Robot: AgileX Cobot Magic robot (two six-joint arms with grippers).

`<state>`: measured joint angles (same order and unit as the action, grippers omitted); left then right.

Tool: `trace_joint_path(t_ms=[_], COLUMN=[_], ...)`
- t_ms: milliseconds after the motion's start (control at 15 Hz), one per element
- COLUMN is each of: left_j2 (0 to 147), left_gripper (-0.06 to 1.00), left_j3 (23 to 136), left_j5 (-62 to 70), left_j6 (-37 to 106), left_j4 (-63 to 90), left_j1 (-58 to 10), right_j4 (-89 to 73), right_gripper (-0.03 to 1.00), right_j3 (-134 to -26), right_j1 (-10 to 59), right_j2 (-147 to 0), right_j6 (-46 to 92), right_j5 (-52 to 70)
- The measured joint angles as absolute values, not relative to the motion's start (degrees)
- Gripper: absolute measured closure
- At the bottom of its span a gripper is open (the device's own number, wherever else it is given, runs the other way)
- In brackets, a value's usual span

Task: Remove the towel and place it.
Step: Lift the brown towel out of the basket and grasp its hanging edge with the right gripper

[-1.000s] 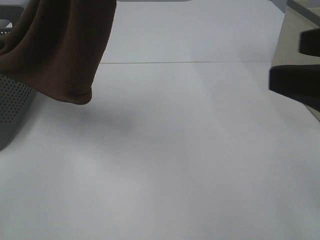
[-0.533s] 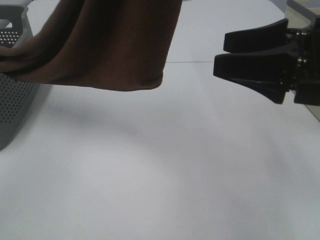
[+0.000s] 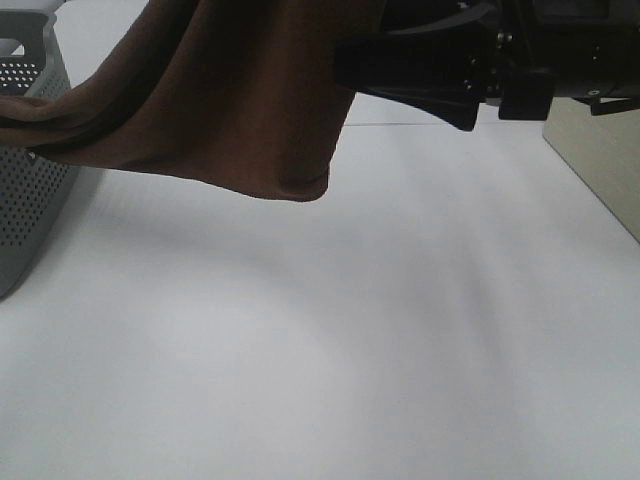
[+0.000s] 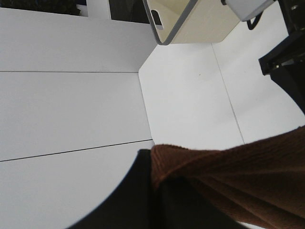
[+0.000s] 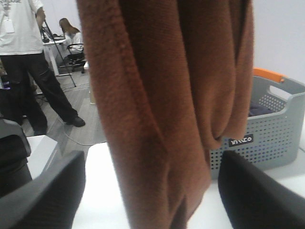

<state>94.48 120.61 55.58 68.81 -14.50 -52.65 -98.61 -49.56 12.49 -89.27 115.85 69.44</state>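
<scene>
The dark brown towel (image 3: 240,100) hangs from above the top of the exterior high view. Its left end trails into the grey perforated basket (image 3: 25,190), and its lowest corner floats above the white table (image 3: 330,330). My left gripper (image 4: 151,186) is shut on the towel (image 4: 238,176), which bunches out of its jaws. My right gripper (image 3: 365,50) reaches in from the right at the towel's right edge. In the right wrist view its fingers (image 5: 43,191) stand wide apart, with the hanging towel (image 5: 162,95) between them.
A beige box (image 3: 600,170) stands at the table's right edge and also shows in the left wrist view as the beige box (image 4: 190,19). A thin seam (image 3: 450,123) crosses the table. Behind the towel are the basket (image 5: 267,124) and a standing person (image 5: 24,57).
The towel has swung right and spread wider over the table. My right gripper has come in from the right edge, moving left and up until its open fingers straddle the towel.
</scene>
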Motion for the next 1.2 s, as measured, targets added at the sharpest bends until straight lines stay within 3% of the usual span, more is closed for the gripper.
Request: trace_joint_path(t_ms=[400,533,667,800,1200], left_j2=[94.48,94.48,94.48,94.48,94.48], left_gripper=[0.94,0.94,0.94,0.94,0.94], left_j3=[120.61,120.61,120.61,120.61,120.61], left_j5=[52.48,50.65,50.65,51.8,55.18], left_j6=[62.8,60.05,59.24,59.07,58.96], left_j4=[-17.65,-18.74,-19.65,-19.71,-20.23], left_j1=[-52.65,-52.65,-52.6,-52.43,-52.43], right_j4=[-91.16,-89.04,-86.46,-84.57,-84.45], right_gripper=[0.25,0.33,0.48,0.53,0.54], right_j3=[-49.56,-49.56,-49.56,-49.56,-49.56], right_j1=[15.07,17.3,17.93,17.93,17.93], right_j2=[-89.27,-89.27,-89.27,-89.27,-86.52], right_j6=[110.7,110.58,108.92,107.89,103.93], right_j5=[69.39,69.39,69.44,69.44,68.53])
